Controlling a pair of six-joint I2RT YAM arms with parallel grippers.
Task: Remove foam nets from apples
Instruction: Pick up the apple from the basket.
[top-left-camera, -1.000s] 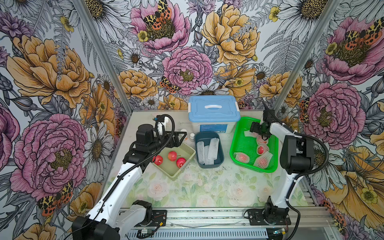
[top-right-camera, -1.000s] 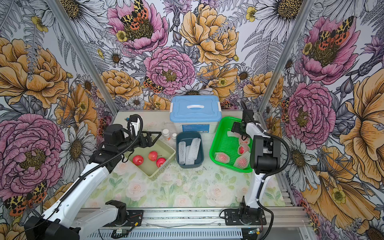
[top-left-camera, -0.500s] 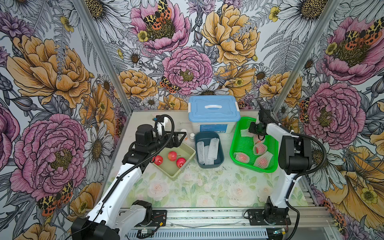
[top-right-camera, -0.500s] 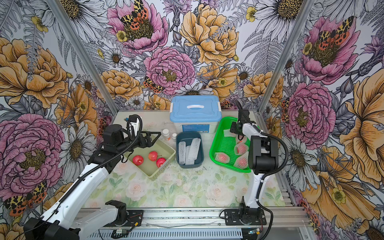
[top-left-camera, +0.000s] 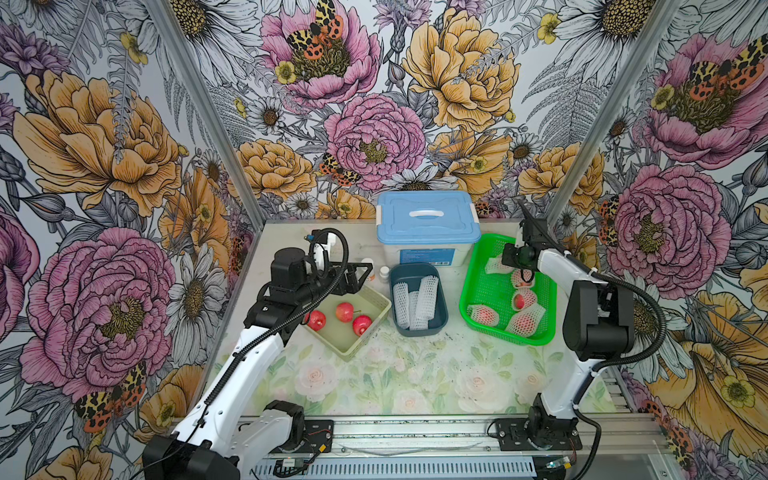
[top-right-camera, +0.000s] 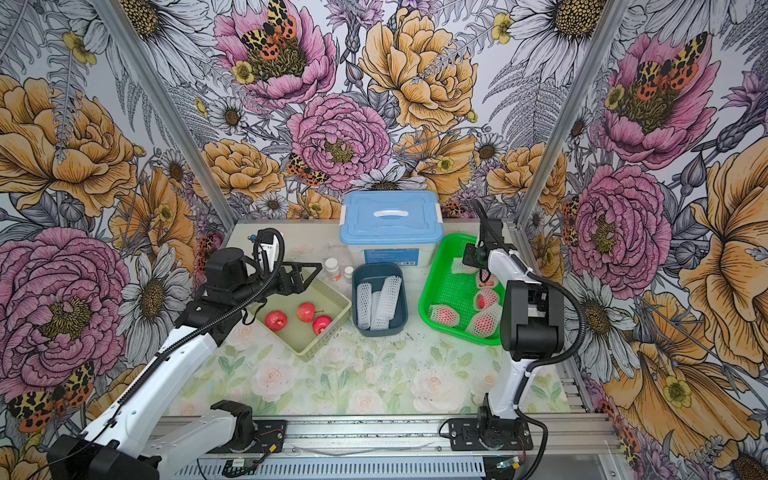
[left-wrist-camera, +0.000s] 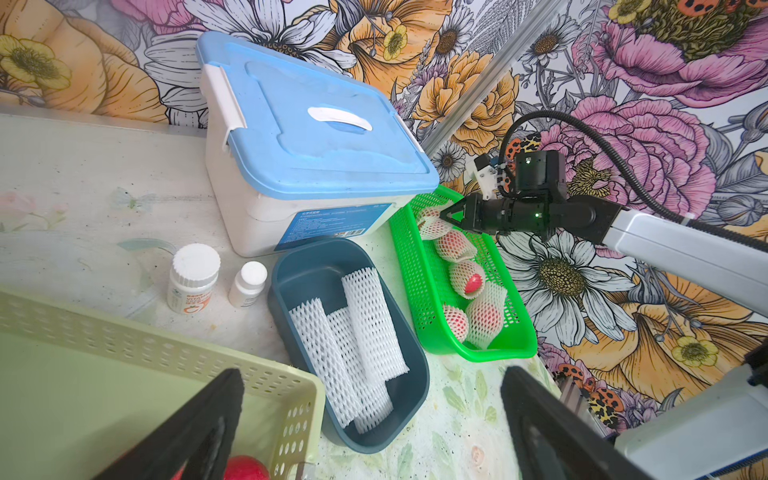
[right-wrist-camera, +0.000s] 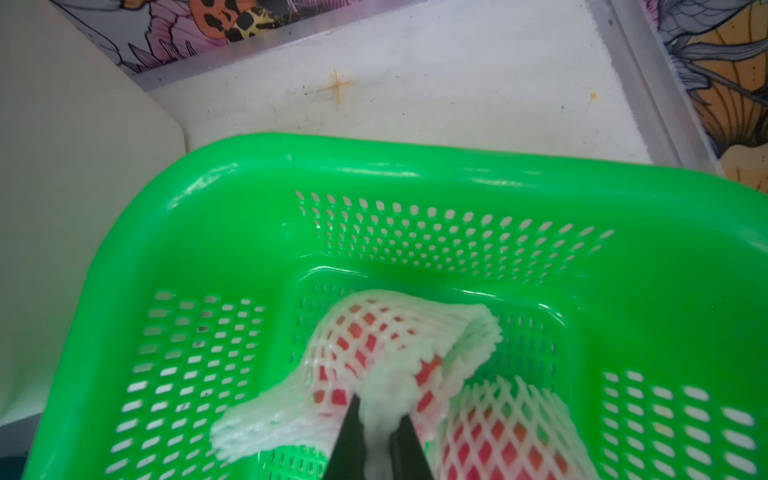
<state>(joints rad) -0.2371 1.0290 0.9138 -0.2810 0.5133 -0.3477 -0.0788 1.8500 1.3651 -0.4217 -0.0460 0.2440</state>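
White foam is now pinched in the right gripper (right-wrist-camera: 376, 436). A moment ago its two black fingers were wide apart over the green basket (right-wrist-camera: 249, 174). Now they are pressed together on the frilly end of one foam net (right-wrist-camera: 384, 395). The wrist view shows the soft foam squashed thin between them.

This net lies in the far corner of the basket, by the big box with the blue lid. Red skin shows through its holes, so the apple (right-wrist-camera: 353, 332) is still inside. The net is grabbed but not off yet.

The left gripper (top-left-camera: 360, 277) has not moved. It hangs over the far edge of the pale tray (top-left-camera: 376, 332), with its fingers spread wide and nothing in them.

Three bare apples (top-left-camera: 344, 311) sit in that tray. Empty nets (top-left-camera: 417, 299) lie in the dark blue bin (top-left-camera: 440, 328) in the middle. So some of the job looks done. More wrapped apples (top-left-camera: 524, 322) wait in the green basket, near the one being held.

What this means, I think: the grab is made, so a pull on the net looks like the next step. The apple may come up with the net, because nothing is holding it down. The grip is only on the thin end, so the foam may stretch or slip out.
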